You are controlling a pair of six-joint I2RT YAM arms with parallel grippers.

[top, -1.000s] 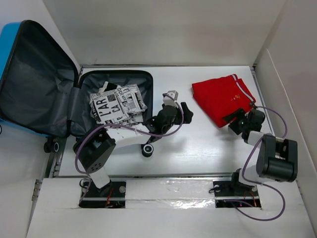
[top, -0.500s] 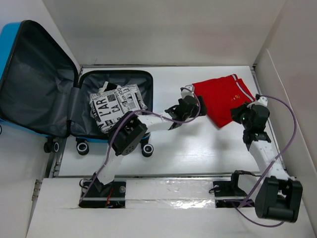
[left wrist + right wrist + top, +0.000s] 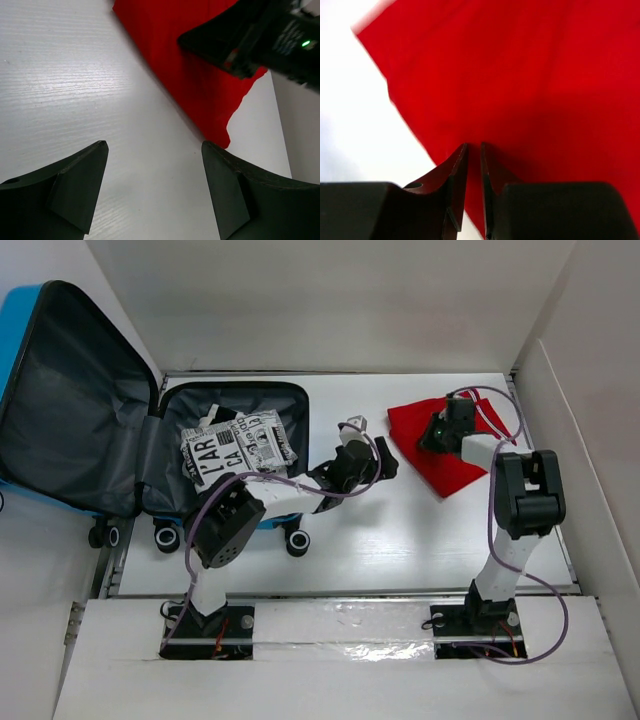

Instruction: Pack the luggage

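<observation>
Your white wood-grain table (image 3: 400, 540) carried the small bright-blue hard-shell suitcase (image 3: 60, 410) at its far left. It stood open, the dark grey lined lid propped up and the other half lying flat. Your left arm (image 3: 285, 490) stretched low and rightward past the suitcase's edge. Your right arm (image 3: 520, 500) stood tall, bent at the elbow and reaching down. The flat red folded garment (image 3: 460, 472) lay far right, well apart from the suitcase. A black-and-white printed folded cloth (image 3: 235, 452) sat inside the flat half. Your left gripper (image 3: 152, 150) hovered wide open over bare table beside the garment. Your right gripper (image 3: 473, 147) had its fingers drawn almost together on the red fabric; whether they pinched it, I could not tell.
</observation>
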